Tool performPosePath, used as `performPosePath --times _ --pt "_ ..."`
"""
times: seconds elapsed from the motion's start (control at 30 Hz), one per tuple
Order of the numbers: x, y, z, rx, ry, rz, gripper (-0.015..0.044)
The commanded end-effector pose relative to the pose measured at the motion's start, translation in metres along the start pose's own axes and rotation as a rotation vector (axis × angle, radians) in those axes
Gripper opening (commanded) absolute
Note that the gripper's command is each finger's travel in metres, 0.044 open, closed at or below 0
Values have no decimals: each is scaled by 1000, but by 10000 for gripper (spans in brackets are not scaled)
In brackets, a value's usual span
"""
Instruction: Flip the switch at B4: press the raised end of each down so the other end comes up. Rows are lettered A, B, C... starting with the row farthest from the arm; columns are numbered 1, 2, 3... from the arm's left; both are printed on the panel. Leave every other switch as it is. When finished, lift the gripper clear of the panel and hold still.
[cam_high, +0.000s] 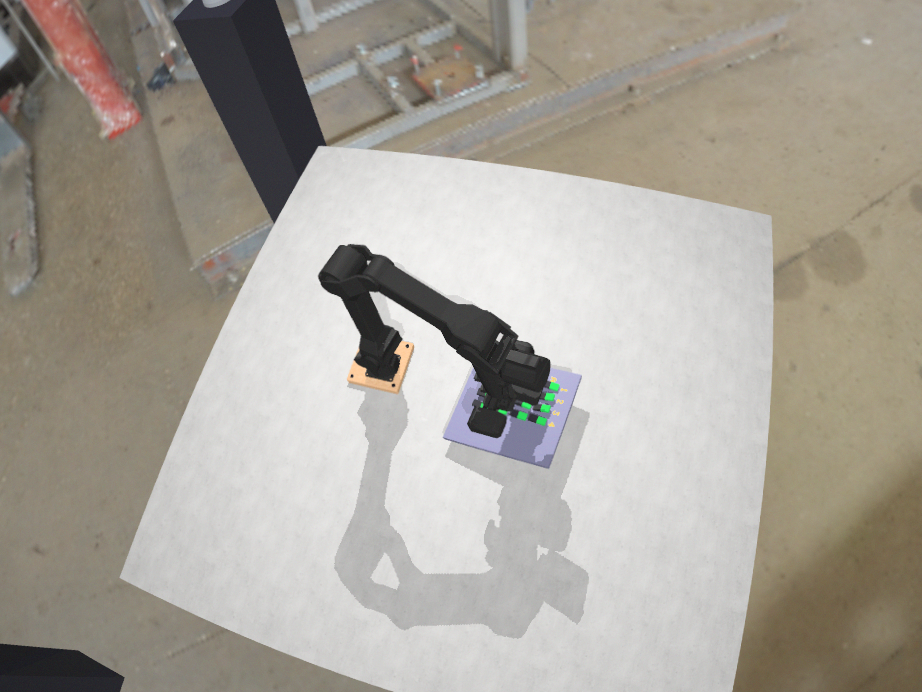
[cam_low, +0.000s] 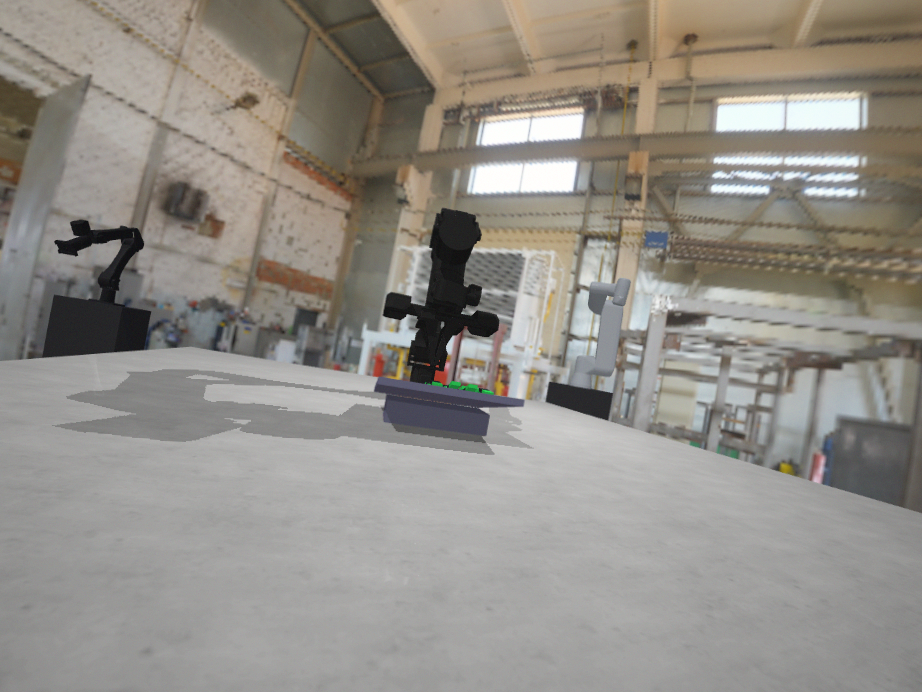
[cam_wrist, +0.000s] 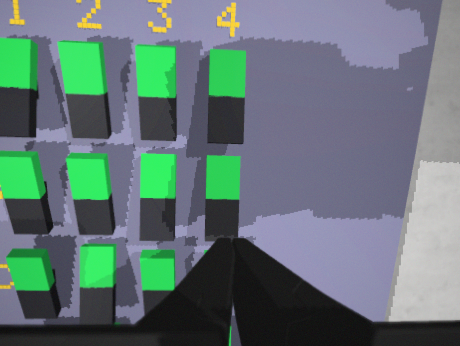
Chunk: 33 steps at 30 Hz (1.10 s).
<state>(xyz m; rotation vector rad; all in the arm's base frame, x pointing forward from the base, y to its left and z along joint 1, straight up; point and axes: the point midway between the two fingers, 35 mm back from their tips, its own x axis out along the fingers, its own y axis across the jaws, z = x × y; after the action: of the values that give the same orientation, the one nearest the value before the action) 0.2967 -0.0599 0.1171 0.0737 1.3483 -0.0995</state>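
The lavender panel (cam_high: 456, 430) (cam_low: 435, 417) (cam_wrist: 320, 125) carries rows of rocker switches with green far ends and black near ends. Switch B4 (cam_wrist: 223, 187) (cam_high: 522, 415) is in the second row, under the printed 4; the frames do not clearly show which of its ends is raised. My gripper (cam_wrist: 230, 251) (cam_low: 423, 378) is shut and empty, pointing down low over the panel. In the wrist view its tips meet the near edge of B4's black end; contact cannot be told. The fingers largely hide switch C4. In the top view the arm hides the fingertips.
Switch A4 (cam_wrist: 227, 75) stands beyond B4, and switch B3 (cam_wrist: 158, 177) stands to its left. Switch C3 (cam_wrist: 157, 270) is just left of the fingers. The panel's right edge is beyond column 4. The arm's base plate (cam_high: 403, 364) sits on the pale table (cam_high: 633, 297).
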Motion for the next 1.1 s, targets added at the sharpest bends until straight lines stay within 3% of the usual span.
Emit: performPosePath --times 0.0,1.07 --pt "10 1 -2 -3 4 6 0" --pt "24 1 -2 -3 4 6 0"
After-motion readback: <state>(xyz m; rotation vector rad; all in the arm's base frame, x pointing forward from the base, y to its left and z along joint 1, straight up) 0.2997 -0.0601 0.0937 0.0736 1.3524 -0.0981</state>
